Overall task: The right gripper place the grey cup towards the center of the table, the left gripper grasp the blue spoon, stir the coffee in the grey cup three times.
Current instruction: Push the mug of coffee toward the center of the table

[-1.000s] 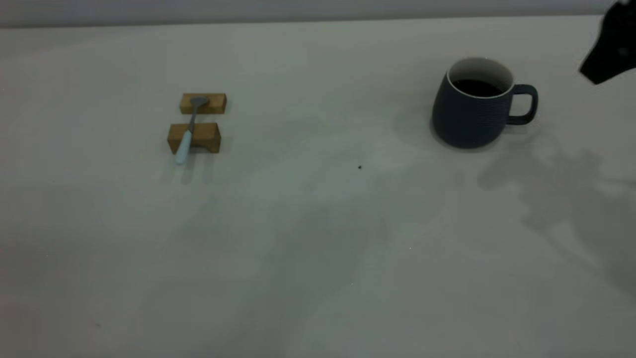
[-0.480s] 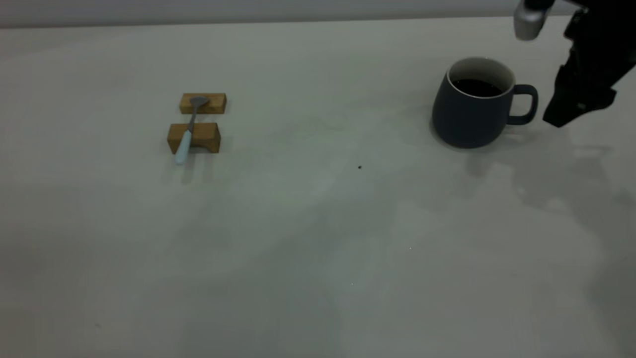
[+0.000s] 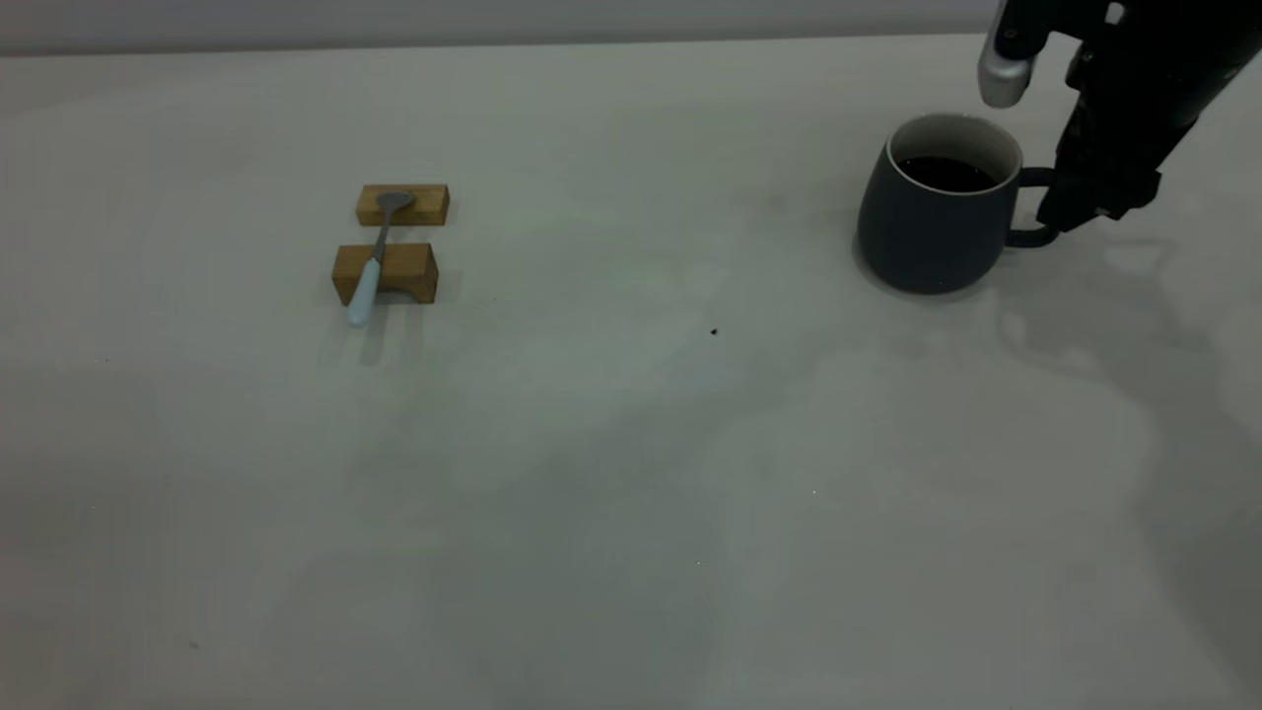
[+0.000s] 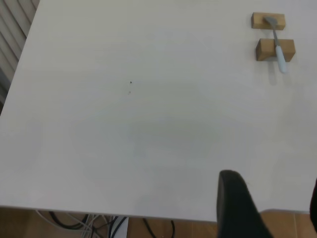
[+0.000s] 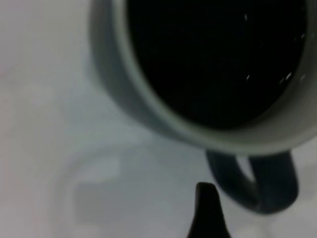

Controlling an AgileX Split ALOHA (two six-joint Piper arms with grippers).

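the right hand (image 3: 1075,212) sits at the loop handle of the grey cup (image 3: 935,217), at the cup's 3 o'clock side; it is open. the cup stands upright at the worktop's (image 3: 631,444) 2 o'clock area and holds the coffee (image 3: 945,175). the blue spoon (image 3: 373,258) lies across two wooden blocks (image 3: 386,272) at 10 o'clock. the left hand (image 4: 237,208) hangs over the worktop edge, its state not discernible.

Open table (image 3: 631,473) between blue spoon (image 3: 373,258) on wooden blocks (image 3: 385,272) and grey cup (image 3: 937,212)
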